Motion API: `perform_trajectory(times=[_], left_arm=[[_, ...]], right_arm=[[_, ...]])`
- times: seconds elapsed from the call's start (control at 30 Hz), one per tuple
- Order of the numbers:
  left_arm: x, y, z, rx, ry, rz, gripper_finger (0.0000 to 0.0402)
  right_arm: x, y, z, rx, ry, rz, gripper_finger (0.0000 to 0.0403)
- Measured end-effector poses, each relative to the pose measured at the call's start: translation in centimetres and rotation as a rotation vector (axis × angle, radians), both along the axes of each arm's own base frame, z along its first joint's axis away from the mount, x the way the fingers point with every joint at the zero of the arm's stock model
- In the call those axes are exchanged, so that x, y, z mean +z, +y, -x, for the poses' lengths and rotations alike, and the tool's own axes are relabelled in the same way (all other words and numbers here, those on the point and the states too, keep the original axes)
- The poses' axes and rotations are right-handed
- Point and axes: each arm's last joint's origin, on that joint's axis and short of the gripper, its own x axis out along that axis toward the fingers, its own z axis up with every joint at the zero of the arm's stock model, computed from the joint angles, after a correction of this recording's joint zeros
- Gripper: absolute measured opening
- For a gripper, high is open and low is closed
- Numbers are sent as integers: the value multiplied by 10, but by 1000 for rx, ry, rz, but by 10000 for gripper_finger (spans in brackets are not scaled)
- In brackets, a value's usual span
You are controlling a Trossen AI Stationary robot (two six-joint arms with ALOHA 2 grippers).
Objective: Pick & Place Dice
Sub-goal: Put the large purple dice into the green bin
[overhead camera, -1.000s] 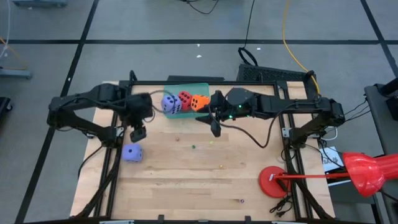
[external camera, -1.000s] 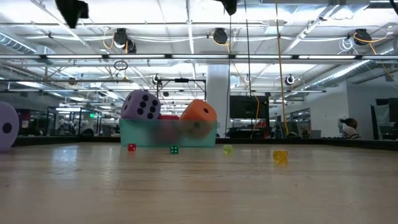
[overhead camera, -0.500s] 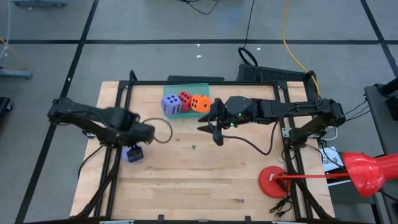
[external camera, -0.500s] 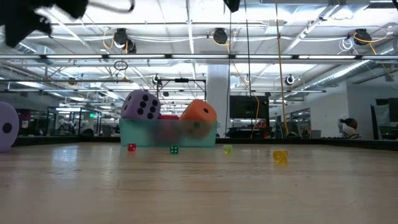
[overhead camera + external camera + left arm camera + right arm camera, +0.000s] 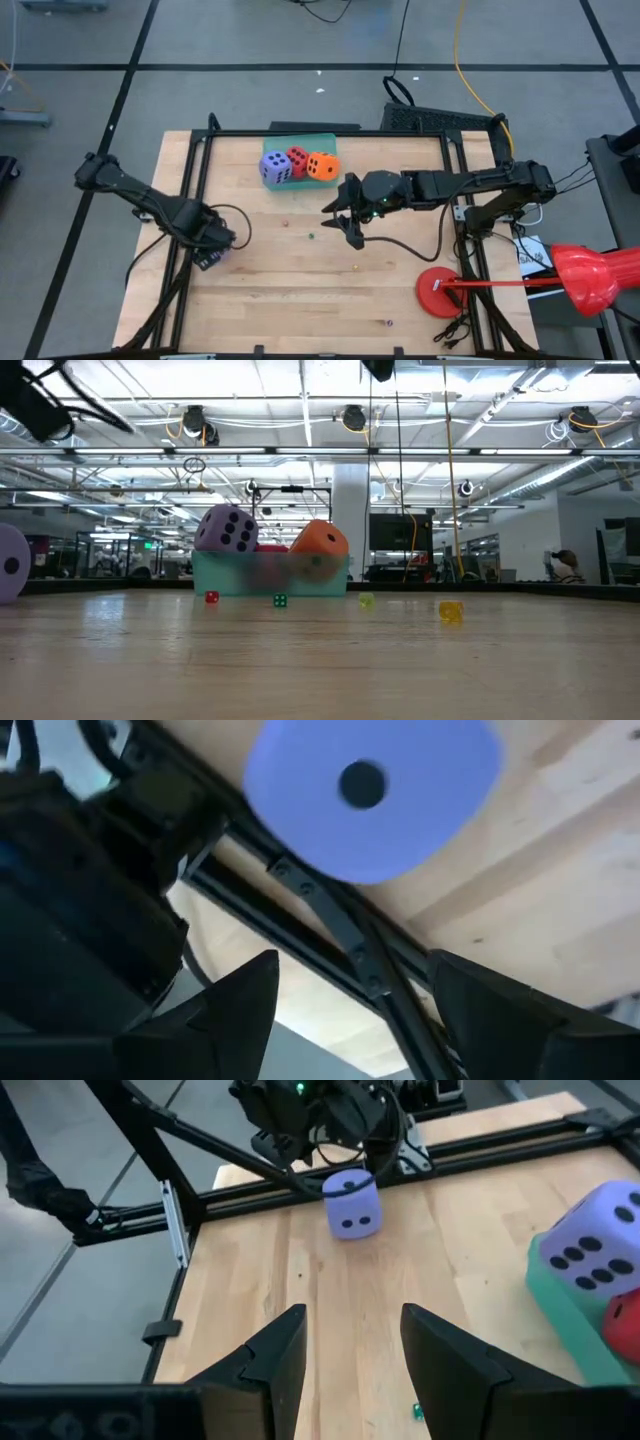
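Observation:
One purple-blue die [image 5: 350, 1205] rests flat on the wood near the table's left rail. My left gripper [image 5: 208, 254] hangs just above it, open and pointing steeply down, hiding most of it from above. In the left wrist view the die [image 5: 370, 790] lies ahead of the open fingers, not between them. The teal-green tray [image 5: 322, 141] at the far middle holds a purple-blue die [image 5: 275, 168], a red die [image 5: 297, 159] and an orange die [image 5: 321, 166]. My right gripper [image 5: 352, 228] hovers open over the table's middle, touching nothing.
A few tiny dice lie on the wood in front of the tray: red [image 5: 212, 597], green [image 5: 280, 600], yellow [image 5: 450, 612]. Black frame rails [image 5: 190, 190] run along the table's sides. A red round-based object [image 5: 438, 290] stands at the near right.
My left gripper has swung down and toward the table's near-left, rolling about its own line, until it hangs over the loose purple-blue die. My right gripper has drifted a little toward the near edge. The dice have not moved.

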Motion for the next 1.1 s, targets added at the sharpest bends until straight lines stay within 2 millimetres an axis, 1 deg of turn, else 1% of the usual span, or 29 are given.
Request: perform_trajectory(times=[0.13, 0.27, 0.47, 0.63, 0.8, 1.0, 1.1], left_arm=[[-13, -4, 8, 14, 74, -37, 267], [-30, -7, 18, 0, 170, -52, 267], [-34, -15, 17, -45, 200, -68, 267], [-39, -19, 12, -55, 220, -23, 267], [-49, -23, 5, -63, 257, -67, 267], [-70, -31, -14, -97, 203, -102, 267], [-78, -31, -22, -86, 162, -150, 267]], right_arm=[[-7, 1, 0, -10, 17, -26, 153], [-7, 5, -1, -2, -2, -33, 153], [-3, 10, -2, 13, -49, -40, 153], [-2, 9, -2, 11, -58, -41, 153], [0, 10, -3, 13, -86, -44, 153], [0, 9, -3, 15, -87, -46, 153], [0, 12, -3, 22, -87, -47, 153]])
